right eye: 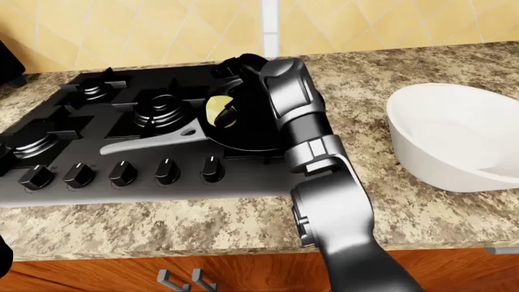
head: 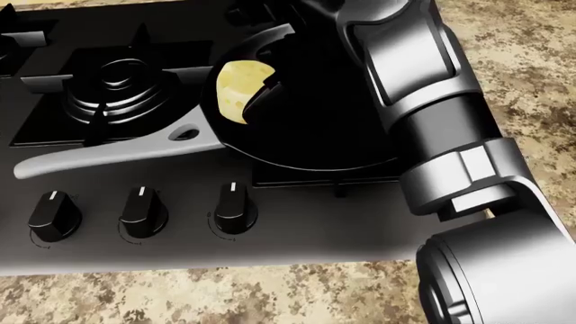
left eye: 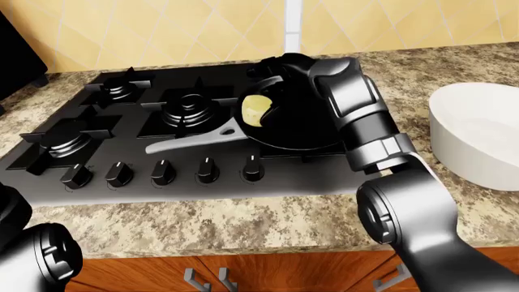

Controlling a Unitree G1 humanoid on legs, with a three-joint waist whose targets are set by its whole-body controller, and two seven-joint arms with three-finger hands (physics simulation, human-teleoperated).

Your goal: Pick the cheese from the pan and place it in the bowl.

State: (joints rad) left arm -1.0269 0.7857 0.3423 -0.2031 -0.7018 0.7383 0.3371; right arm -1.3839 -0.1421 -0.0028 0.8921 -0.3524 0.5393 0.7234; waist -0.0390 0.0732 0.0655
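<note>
At the far left of the left-eye view your left arm [left eye: 36, 258] only shows as a dark rounded shell low in the corner; the left hand itself is out of every picture. Moving right, the black stove [left eye: 105, 137] carries a row of knobs [left eye: 162, 173] along its near edge, and the pan [head: 315, 145] sits on the burner to their upper right, its grey handle [head: 99, 156] pointing left. The cheese [head: 236, 89] stands in the pan's left part, a pale yellow cylinder with small holes in its side, smooth and squat by the look of it. Your right hand [head: 270, 64] is over it: dark fingers [head: 263, 91] cross its right flank and one curls above it, but black on black hides the fingertips, so I cannot tell whether the hand has closed on the cheese or merely stands about it. That is your main risk. If you lift before the fingers are truly seated on both sides, the round, slick block may roll or squirt out toward the pan's left rim. Pressing sideways could also shove the pan itself, since its handle hangs free over the stove. Further right, the big white bowl [right eye: 454, 137] waits on the speckled table [right eye: 365, 91], well apart from the pan; your forearm must swing across that gap, and a weak pinch could drop the cheese on the table short of the bowl.
</note>
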